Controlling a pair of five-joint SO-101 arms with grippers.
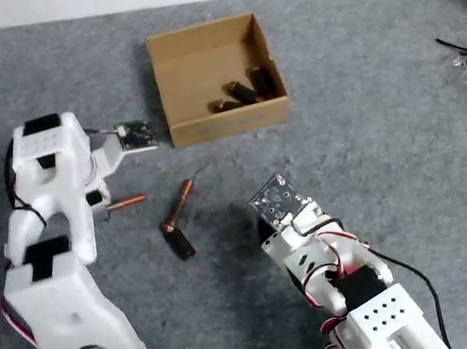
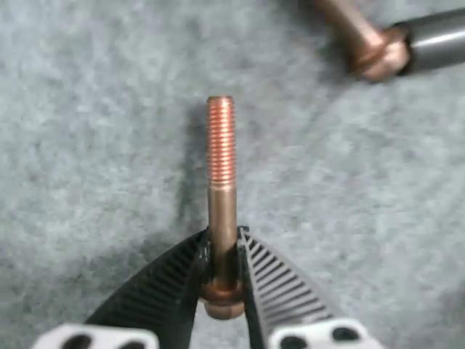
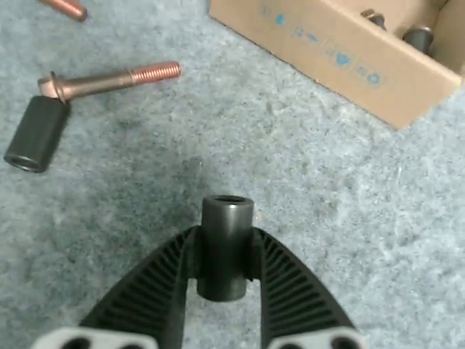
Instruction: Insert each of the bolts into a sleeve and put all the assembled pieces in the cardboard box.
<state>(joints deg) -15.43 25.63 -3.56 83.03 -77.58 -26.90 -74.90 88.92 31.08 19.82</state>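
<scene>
Left gripper pinches a copper bolt close to its head, the threaded end pointing out past the fingertips. In the high view it sits off the near-left corner of the cardboard box. Right gripper is clamped on a black sleeve, bore open, in front of the box's near wall. Between them, also in front of the box, a loose bolt lies with its head against a second sleeve on the grey felt. Dark assembled pieces lie inside the box toward its right wall.
</scene>
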